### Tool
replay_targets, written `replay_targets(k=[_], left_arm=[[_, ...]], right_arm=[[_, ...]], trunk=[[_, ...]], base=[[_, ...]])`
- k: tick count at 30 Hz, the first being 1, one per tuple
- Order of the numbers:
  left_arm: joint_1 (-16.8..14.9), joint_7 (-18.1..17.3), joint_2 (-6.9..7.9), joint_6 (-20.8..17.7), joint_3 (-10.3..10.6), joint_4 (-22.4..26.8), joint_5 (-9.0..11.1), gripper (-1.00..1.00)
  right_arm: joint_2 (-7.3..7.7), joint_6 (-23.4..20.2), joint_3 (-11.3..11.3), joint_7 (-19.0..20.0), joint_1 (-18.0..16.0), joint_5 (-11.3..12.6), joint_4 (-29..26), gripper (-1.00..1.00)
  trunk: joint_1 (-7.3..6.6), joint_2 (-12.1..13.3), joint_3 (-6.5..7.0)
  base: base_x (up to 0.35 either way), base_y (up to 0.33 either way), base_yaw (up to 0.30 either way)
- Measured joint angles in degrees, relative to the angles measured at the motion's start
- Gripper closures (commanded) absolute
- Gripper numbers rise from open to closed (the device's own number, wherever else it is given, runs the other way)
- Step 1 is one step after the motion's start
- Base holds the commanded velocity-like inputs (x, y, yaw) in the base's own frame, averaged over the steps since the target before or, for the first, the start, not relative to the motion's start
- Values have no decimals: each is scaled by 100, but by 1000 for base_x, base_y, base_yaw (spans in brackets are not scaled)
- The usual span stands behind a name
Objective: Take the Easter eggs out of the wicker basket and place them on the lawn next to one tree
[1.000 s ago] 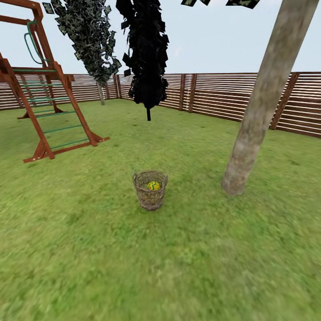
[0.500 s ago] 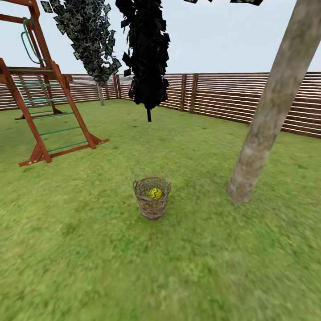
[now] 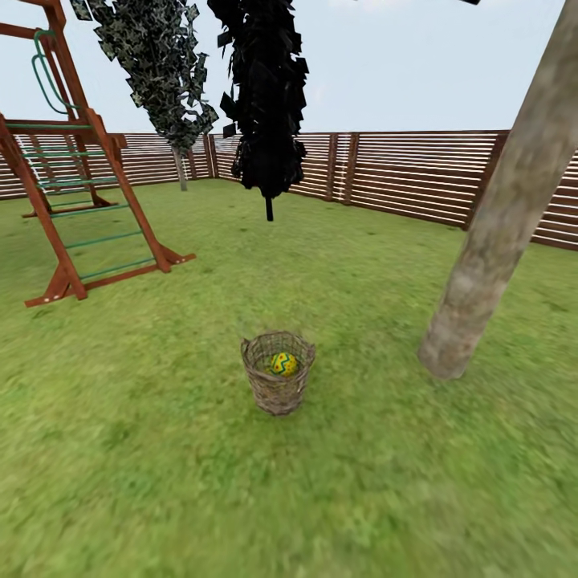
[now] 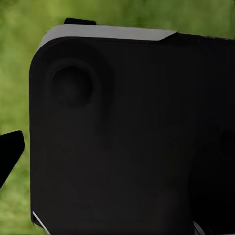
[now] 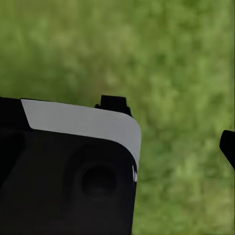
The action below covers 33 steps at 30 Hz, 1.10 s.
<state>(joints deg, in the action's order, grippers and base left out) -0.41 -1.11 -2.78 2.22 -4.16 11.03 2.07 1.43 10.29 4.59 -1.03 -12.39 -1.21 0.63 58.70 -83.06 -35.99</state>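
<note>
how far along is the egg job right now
Nothing looks done yet. A bright yellow egg with green zigzag bands sits inside the small brown open-weave wicker basket on the mottled green lawn; whether more eggs lie under it can't be told. No egg lies by the thick pale tan-grey tree trunk. Nothing is visibly in hand. Left: lifting every egg out and placing them beside one tree.

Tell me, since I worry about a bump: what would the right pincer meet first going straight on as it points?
Probably the lawn: blurred grass lies ahead past the dark robot body. Depth is unclear.
</note>
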Motion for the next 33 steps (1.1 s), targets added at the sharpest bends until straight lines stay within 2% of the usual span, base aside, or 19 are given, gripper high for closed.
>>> replay_targets(k=[33], left_arm=[[-4,0,0,0,7,-1,2,-100]], right_arm=[[-3,-39,8,0,4,-30,29,-100]], trunk=[[0,0,0]], base=[[336,75,0]])
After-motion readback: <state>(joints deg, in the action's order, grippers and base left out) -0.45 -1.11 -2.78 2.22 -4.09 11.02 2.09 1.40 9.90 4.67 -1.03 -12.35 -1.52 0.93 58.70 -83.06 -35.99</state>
